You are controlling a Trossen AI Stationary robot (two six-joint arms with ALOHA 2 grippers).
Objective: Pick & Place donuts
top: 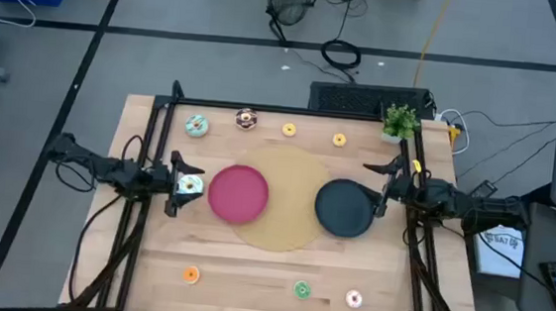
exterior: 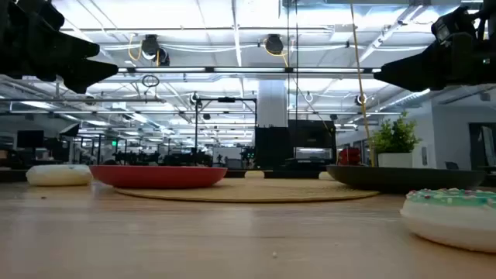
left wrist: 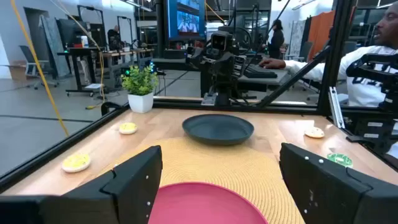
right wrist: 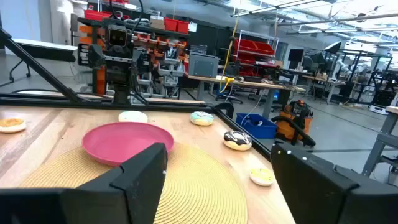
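Several small toy donuts lie flat on the wooden table. Along the far edge are a teal one, a chocolate one and two yellow ones. Near the front edge are an orange one, a green one and a pink one. A white donut lies left of the pink plate. My left gripper hovers open above it, well clear of it in the low view. My right gripper hangs open beside the black plate, nothing between its fingers.
Both plates rest on a round woven mat at the table's middle. A small potted plant stands at the far right corner. Black frame rails run along the table's far, left and right sides. A person sits beyond the table's right side.
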